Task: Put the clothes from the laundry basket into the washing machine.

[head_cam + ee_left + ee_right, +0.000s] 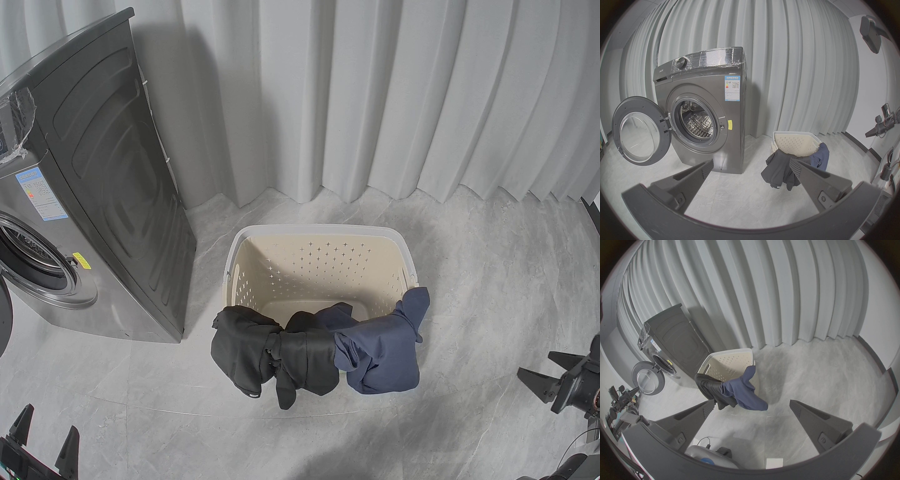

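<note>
1. At left, washing machine point(734, 140), door point(640, 131) swung open.
2. Just beside it on the floor, laundry basket point(322, 231); black garment point(269, 356) and blue garment point(381, 353) draped over near rim.
3. Low at both sides, left gripper point(50, 422) and right gripper point(537, 365), spread wide, holding nothing.
4. First pick not yet begun; next, probably reaching down to pinch the blue garment.

washing machine point(94, 187) left of laundry basket point(325, 232); clothes point(312, 356) draped over basket's near rim; curtain point(375, 94) behind

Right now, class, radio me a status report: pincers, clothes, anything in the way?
Left pincer and right pincer open, holding nothing. Black garment and navy garment draped over near rim of laundry basket. Washing machine door open; bare floor between.
</note>
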Motion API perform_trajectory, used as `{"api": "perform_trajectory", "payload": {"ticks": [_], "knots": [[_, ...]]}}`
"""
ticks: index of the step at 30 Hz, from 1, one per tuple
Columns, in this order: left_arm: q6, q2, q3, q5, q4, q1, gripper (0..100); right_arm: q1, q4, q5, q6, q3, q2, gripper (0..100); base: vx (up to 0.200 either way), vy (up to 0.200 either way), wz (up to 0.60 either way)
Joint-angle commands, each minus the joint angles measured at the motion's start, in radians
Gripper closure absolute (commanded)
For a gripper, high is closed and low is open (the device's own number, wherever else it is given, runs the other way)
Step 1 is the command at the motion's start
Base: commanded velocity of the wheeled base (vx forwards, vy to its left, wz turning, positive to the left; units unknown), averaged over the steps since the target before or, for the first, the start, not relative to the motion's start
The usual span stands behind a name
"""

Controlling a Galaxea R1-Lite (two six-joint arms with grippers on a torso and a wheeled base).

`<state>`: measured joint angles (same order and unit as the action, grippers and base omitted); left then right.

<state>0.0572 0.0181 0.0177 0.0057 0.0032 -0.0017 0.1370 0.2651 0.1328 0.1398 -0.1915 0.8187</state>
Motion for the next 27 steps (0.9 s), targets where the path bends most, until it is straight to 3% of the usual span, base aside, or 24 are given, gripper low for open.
{"api": "perform_trajectory", "payload": {"ticks": [1,8,14,24,27], "knots": [[0.001,-0.007,-0.015,0.000,0.000,0.000,0,0.088,0.132,0.001,0.018,-0.005,0.316,0,0.000,0.000,0.00],[0.000,-0.009,-0.015,0.000,0.000,0.000,0,0.096,0.272,-0.035,0.011,-0.040,0.513,0,0.000,0.000,0.00],[0.001,-0.007,-0.016,0.000,0.000,0.000,0,0.171,0.281,-0.082,0.029,-0.088,0.605,0,0.000,0.000,0.00],[0.001,-0.007,-0.015,0.000,0.000,0.000,0,0.185,0.286,-0.085,0.047,-0.164,0.718,0,0.000,0.000,0.00],[0.001,-0.007,-0.015,0.000,0.000,0.000,0,0.188,0.312,-0.084,0.077,-0.186,0.781,0,0.000,0.000,0.00]]}}
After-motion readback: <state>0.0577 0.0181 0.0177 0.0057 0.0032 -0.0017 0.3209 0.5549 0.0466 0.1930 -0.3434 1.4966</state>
